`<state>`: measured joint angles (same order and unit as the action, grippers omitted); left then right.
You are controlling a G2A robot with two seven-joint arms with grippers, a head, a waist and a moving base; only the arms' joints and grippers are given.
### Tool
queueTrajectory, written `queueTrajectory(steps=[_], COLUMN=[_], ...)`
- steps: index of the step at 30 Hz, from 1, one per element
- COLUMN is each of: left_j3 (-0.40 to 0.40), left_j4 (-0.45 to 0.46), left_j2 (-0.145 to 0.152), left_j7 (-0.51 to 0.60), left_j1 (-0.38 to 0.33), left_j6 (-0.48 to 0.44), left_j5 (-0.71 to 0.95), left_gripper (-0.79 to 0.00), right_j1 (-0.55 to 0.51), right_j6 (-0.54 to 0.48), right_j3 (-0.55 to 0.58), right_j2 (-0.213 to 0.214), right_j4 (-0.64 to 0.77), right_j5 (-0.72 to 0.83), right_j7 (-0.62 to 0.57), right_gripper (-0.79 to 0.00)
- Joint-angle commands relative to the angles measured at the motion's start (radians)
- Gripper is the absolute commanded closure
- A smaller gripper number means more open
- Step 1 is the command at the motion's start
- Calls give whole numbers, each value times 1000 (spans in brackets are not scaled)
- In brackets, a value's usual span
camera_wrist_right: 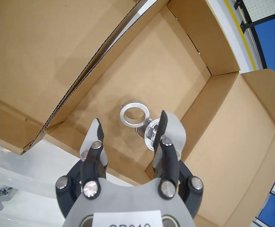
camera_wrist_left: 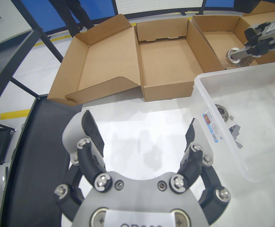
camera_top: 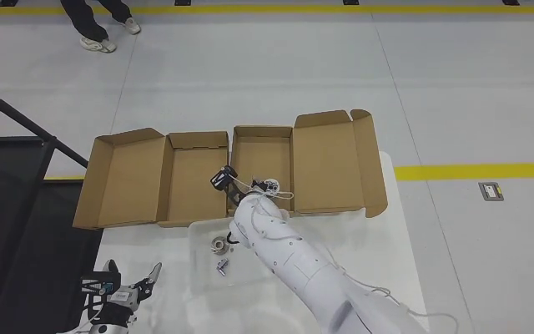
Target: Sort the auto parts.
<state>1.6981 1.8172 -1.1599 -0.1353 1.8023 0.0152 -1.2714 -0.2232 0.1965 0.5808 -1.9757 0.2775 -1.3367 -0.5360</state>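
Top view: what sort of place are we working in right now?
Probably an industrial hall or workshop test area: yellow lines on a grey floor, pegboard panels on stands, and a table with open cardboard boxes and a clear bin of metal parts.

We count two open cardboard boxes (camera_top: 193, 179) (camera_top: 261, 163), one clear plastic bin (camera_wrist_left: 236, 90), seemingly four metal auto parts (camera_wrist_right: 133, 117) (camera_wrist_left: 222, 111) (camera_wrist_left: 235, 131).
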Motion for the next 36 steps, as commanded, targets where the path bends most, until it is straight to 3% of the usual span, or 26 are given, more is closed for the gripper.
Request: queueTrajectory(steps=[1, 6, 13, 19, 24, 30, 36], left_j3=[0, 0, 1, 58, 110, 163, 166], left_j4=[0, 0, 2, -15, -23, -22, -13], left_j2=[0, 0, 0, 4, 15, 34, 43], left_j7=[0, 0, -1, -8, -22, -54, -53], left_j1=[0, 0, -3, -35, -57, -73, -92], left_j6=[0, 0, -6, -60, -167, -323, -396], left_j5=[0, 0, 6, 29, -35, -157, -241], left_gripper=[-785, -785, -785, -785, -785, -785, -785], right_j1=[4, 12, 26, 19, -22, -164, -545], right_j6=[4, 15, -44, -209, -347, -500, -695], right_j3=[2, 14, 53, 73, 94, 172, 400], right_j2=[-5, -13, 1, 41, 101, 223, 377], right_j4=[-11, -22, -7, 57, 158, 457, 1108], right_j5=[1, 9, 43, 17, -46, -191, -377], right_j7=[10, 56, 185, 315, 412, 476, 353], right_gripper=[-785, -785, -785, -785, -785, -785, -785])
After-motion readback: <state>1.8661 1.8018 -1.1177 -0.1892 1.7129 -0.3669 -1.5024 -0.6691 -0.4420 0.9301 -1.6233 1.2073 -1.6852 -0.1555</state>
